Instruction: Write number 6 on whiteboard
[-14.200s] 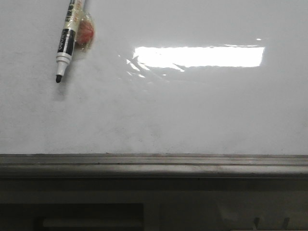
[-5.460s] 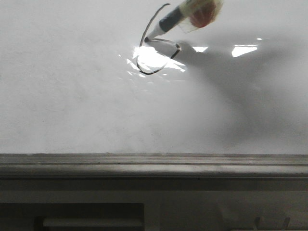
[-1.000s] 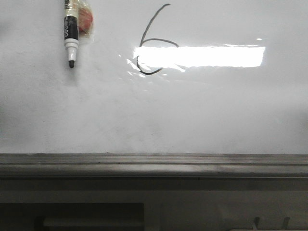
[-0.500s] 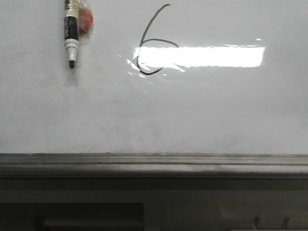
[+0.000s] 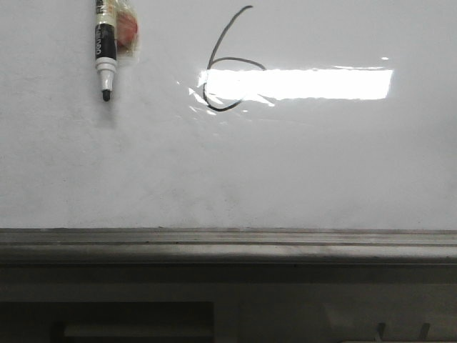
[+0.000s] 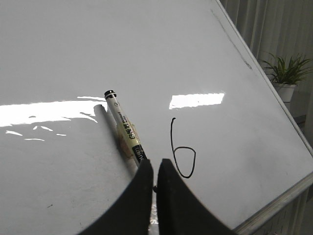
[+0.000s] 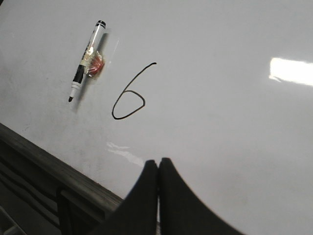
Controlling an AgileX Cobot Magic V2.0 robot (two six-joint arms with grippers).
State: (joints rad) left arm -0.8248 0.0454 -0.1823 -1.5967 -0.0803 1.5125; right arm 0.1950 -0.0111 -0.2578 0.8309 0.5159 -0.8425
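A thin black number 6 (image 5: 227,84) is drawn on the whiteboard (image 5: 285,164), its loop crossing the bright light reflection. It also shows in the left wrist view (image 6: 185,155) and the right wrist view (image 7: 128,103). The black-and-white marker (image 5: 106,53) lies on the board left of the 6, tip toward the rail. My left gripper (image 6: 154,164) is shut and empty, above the board by the marker's tip end (image 6: 128,137). My right gripper (image 7: 158,164) is shut and empty, off the board near the rail. Neither gripper shows in the front view.
A grey metal edge rail (image 5: 228,243) runs along the board's near edge, also seen in the right wrist view (image 7: 44,156). A red blob under clear tape (image 5: 127,32) sticks to the marker. A potted plant (image 6: 286,73) stands beyond the board's side.
Since 14 s ago the 6 has been drawn and the marker laid back at the left, now more upright. Nothing has moved over the last second.
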